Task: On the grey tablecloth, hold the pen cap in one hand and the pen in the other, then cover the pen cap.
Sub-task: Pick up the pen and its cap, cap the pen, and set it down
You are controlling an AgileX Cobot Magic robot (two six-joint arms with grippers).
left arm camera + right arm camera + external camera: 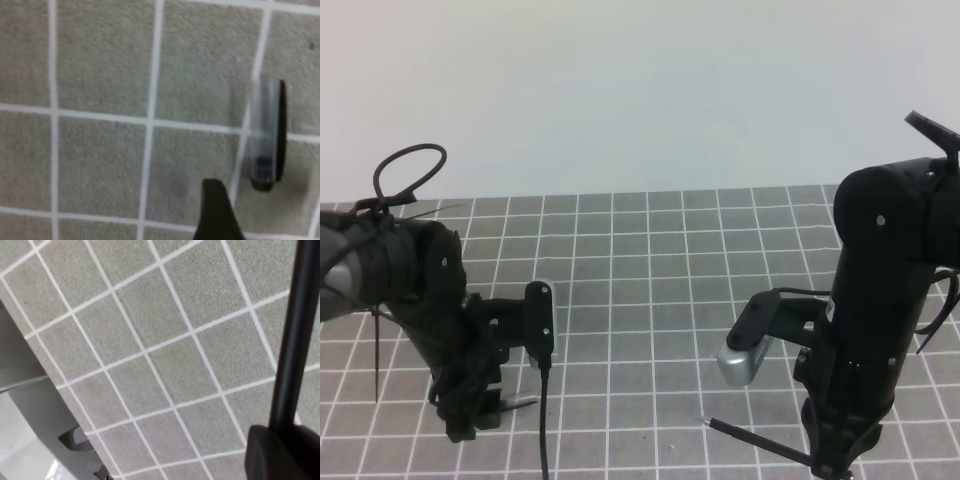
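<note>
- Left wrist view and high view: pen cap (267,136) lying on the grey tablecloth (100,165), just beside one fingertip (216,212) of the left pincer, spread and empty.
- Right wrist view: pen (295,335) pinched in the right pincer (280,452).
- High view: pen (755,440) slanting above the cloth; the cap shows beside the left pincer.

Bare grey tablecloth (650,260) between arms; pen (760,444) possibly juts into gap

Wide flat grey tablecloth (650,260) ruled with thin white lines into squares covers counter, reaching pale back wall. Short clear tube-shaped pen cap (267,135) with black clip lies directly on cloth, flat, across one white grid line, in left wrist view.
</note>
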